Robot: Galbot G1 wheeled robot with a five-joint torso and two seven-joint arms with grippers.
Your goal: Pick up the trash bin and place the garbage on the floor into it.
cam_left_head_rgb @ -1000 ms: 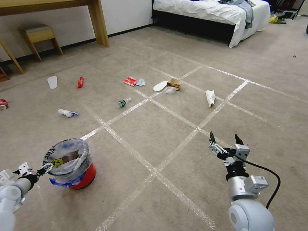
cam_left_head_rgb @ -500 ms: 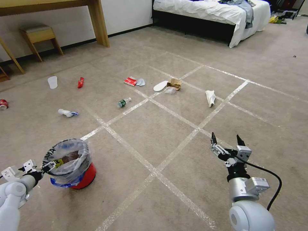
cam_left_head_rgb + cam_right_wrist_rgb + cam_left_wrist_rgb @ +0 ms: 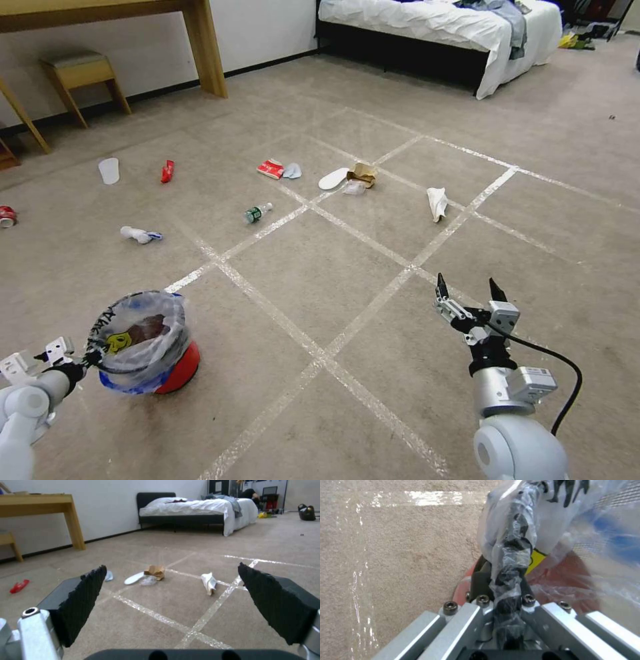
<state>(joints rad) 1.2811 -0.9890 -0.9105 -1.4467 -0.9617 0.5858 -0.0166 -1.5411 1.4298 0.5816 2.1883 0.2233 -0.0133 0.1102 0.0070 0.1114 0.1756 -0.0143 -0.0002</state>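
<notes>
while l gripper (image 3: 85,361) pinches trash bin (image 3: 143,341) rim, r gripper (image 3: 467,288) hangs wide over floor (image 3: 320,280).

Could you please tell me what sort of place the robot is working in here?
Probably a bedroom mock-up for testing: a made bed, a wooden desk with a stool, and carpet gridded with tape and strewn with litter.

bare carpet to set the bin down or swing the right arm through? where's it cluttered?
Free: the tape-bordered squares between the trash bin, pinched at its rim by the left gripper, and the open right gripper. Crowded: further out, around the bottle, slipper, paper bag and tissue.
</notes>
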